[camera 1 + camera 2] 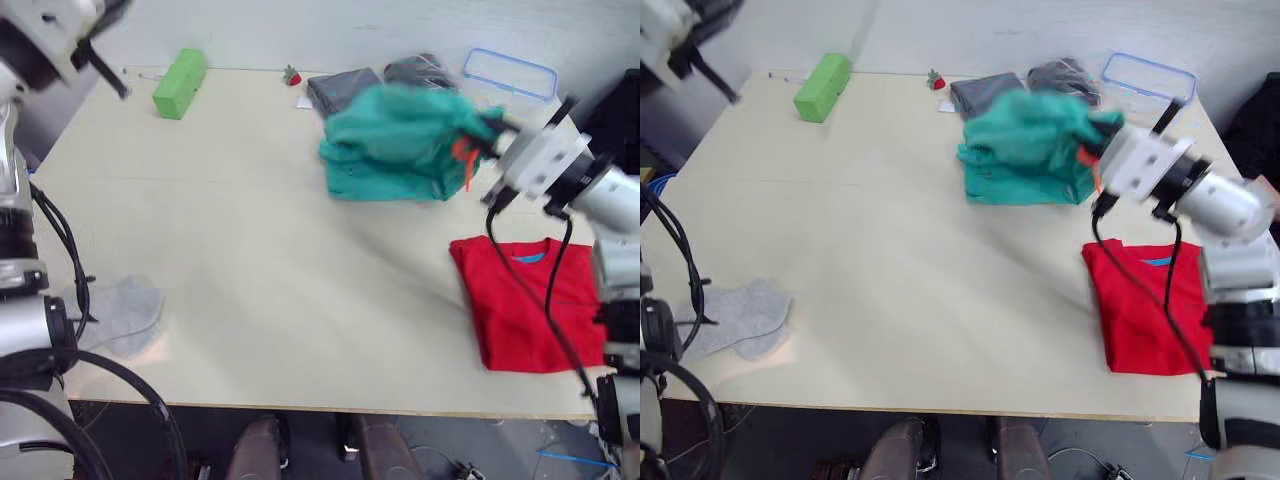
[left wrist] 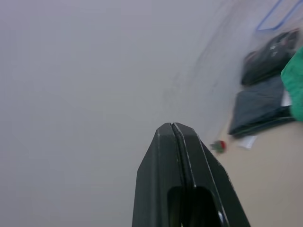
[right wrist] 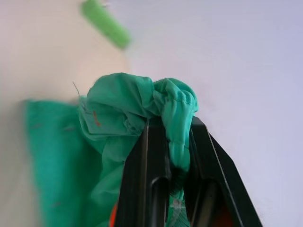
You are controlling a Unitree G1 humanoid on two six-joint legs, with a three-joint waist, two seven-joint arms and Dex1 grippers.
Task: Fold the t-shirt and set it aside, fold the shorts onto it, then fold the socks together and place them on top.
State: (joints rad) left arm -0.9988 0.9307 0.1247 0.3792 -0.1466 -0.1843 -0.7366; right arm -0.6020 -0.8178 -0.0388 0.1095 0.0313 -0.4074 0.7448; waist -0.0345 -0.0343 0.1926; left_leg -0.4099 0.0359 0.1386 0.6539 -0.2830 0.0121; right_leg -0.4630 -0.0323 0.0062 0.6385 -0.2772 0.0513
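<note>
On the table (image 1: 250,300) I count one red t-shirt (image 1: 530,305), folded, at the near right corner. One pair of teal-green shorts (image 1: 395,140) is held up by my right gripper beyond the t-shirt, toward the table's far edge. Two grey socks (image 1: 740,318) lie together at the table's near left edge, far from the t-shirt. One lime-green block (image 1: 180,84) rests at the far left corner. Two dark packaged garments (image 1: 985,92) lie side by side just behind the shorts. One small red strawberry-like thing (image 1: 292,76) sits just left of those packages. One clear blue-rimmed tray (image 1: 510,73) lies at the far right corner.
</note>
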